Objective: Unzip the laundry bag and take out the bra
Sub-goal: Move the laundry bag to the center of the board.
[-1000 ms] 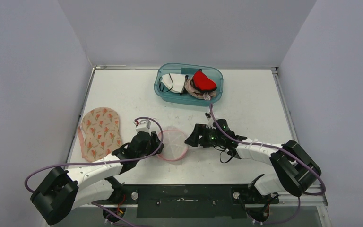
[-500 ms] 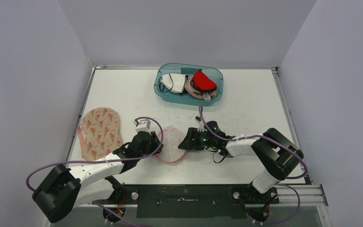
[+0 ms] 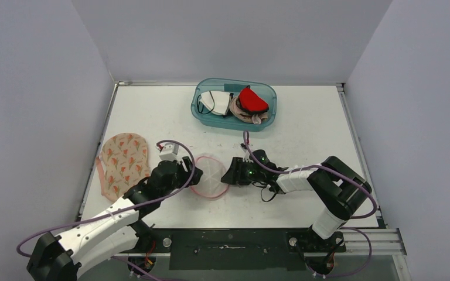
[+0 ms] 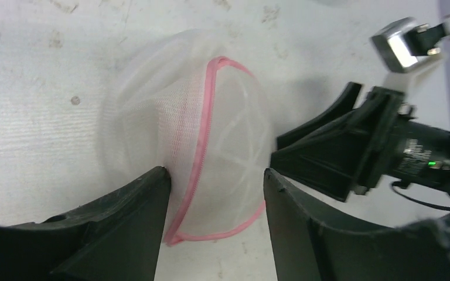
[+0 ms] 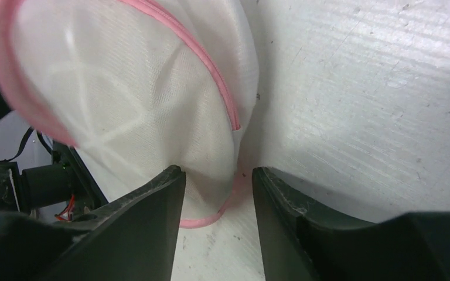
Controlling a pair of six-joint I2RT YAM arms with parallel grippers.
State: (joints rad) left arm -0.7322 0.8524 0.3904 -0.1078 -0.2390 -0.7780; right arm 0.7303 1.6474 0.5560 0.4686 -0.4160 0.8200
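The laundry bag (image 3: 210,177) is a round white mesh dome with pink trim and a pink zipper, lying on the table between my two grippers. My left gripper (image 3: 183,173) stands open at its left edge. In the left wrist view the pink zipper seam (image 4: 202,146) runs between the fingers of the left gripper (image 4: 215,171). My right gripper (image 3: 232,174) is at the bag's right edge, jaws narrow but open. In the right wrist view the right gripper (image 5: 218,171) has the pink rim (image 5: 211,218) in its gap. The bra is hidden: none shows through the mesh (image 5: 123,99).
A teal bin (image 3: 202,112) at the back holds white, red and beige garments. A floral padded fabric piece (image 3: 123,164) lies at the left, near the table edge. Walls close in on three sides.
My right gripper slid left to the bag's right edge and narrowed its jaws. My left gripper shifted slightly away from me and opened wider.
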